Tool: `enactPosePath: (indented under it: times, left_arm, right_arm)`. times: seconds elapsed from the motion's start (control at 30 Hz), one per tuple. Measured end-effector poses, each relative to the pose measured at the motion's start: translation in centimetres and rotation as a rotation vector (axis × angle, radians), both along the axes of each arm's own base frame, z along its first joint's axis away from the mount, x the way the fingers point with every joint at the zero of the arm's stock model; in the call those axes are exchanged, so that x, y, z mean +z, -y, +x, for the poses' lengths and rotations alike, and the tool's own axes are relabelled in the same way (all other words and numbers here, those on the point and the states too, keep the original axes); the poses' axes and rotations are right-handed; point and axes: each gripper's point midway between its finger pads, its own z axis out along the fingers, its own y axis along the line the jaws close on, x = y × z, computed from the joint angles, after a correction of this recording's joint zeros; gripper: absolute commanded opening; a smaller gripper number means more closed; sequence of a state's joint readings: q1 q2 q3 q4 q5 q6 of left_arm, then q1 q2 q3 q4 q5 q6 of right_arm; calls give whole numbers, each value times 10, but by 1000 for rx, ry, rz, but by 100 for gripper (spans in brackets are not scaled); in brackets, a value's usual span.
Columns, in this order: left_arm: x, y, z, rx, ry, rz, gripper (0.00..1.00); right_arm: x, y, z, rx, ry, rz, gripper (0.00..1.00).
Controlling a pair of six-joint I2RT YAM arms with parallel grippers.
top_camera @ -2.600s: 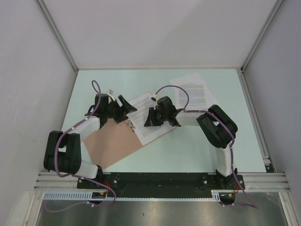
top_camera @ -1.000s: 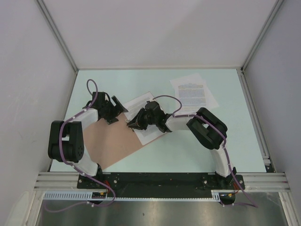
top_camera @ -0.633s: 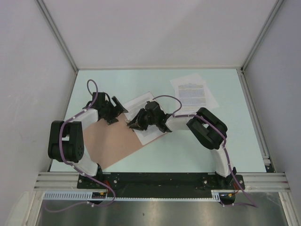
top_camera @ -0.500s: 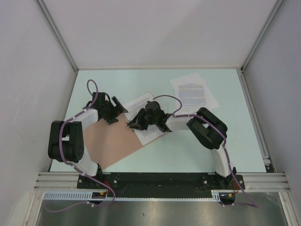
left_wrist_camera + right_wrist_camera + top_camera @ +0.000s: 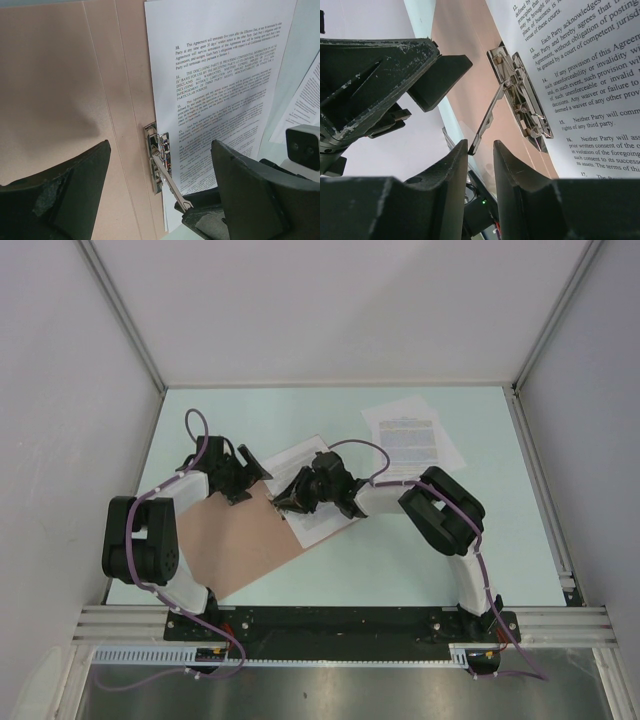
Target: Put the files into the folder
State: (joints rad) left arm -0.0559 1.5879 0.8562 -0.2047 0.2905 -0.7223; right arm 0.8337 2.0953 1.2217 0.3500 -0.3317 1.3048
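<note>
- Right fingers (image 5: 284,503) have swung left off the printed sheet (image 5: 322,523) to the metal clip (image 5: 159,162) at the fold of the folder (image 5: 230,540).
- They stand narrowly apart, the tip of the clip's raised lever (image 5: 489,117) at the mouth of the gap, nothing pinched.
- Left fingers (image 5: 248,480) hover wide apart over the open folder, holding nothing.
- Folder lies flat on the worktop (image 5: 420,560) with one sheet on its right half; more sheets (image 5: 410,440) lie well apart at the far right.
</note>
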Motion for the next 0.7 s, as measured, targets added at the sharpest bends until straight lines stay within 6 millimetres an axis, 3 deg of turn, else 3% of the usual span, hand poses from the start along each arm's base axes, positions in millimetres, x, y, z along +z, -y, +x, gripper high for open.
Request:
enactPosePath:
  times: [0.2,0.4,0.63,0.7]
  left_arm:
    - [0,0,0,-1,1,1,87]
    - [-1,0,-1,-6,2,4,87]
    - [-3,0,-3,-13,-1,9,87]
    - [-3,0,-3,-17,0,14,86]
  right_arm:
    - [2,-1,0,5,5,10,35]
    - [4,-2,0,8,8,17,23]
    - [4,-2,-1,8,3,16,0]
    - [2,-1,-2,10,-4,9,0]
